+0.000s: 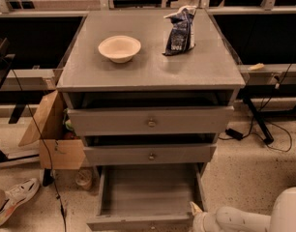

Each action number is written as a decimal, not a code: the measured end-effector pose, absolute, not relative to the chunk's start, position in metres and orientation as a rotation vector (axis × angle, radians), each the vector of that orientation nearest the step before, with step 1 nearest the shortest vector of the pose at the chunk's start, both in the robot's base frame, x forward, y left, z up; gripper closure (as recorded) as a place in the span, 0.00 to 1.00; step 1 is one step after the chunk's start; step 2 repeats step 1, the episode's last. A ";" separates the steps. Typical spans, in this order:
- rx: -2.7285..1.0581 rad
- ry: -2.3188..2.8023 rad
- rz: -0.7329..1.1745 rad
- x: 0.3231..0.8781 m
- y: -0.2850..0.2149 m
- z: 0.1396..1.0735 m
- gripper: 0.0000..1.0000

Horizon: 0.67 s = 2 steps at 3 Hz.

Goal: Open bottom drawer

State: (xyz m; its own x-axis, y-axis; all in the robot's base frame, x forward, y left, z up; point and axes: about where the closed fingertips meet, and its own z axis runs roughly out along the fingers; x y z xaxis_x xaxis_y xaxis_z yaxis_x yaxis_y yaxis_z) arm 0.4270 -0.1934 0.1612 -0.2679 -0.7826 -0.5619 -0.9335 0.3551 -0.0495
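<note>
The bottom drawer of the grey cabinet stands pulled far out, its grey tray interior showing and its thin front at the frame's lower edge. Its knob is cut off by the frame's bottom edge. My gripper is at the bottom right, right beside the drawer's front right corner, on the end of the white arm. Only one pale fingertip shows above the arm's wrist. The middle drawer and the top drawer each stand slightly out, with brass knobs.
A cream bowl and a dark blue snack bag sit on the cabinet top. An open cardboard box stands on the floor to the left. A sneaker lies bottom left. Cables and a stand leg lie to the right.
</note>
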 end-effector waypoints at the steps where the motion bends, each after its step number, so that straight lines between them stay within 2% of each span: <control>1: -1.489 2.124 0.401 0.427 -0.193 0.161 0.00; 2: -1.489 2.124 0.401 0.427 -0.193 0.161 0.00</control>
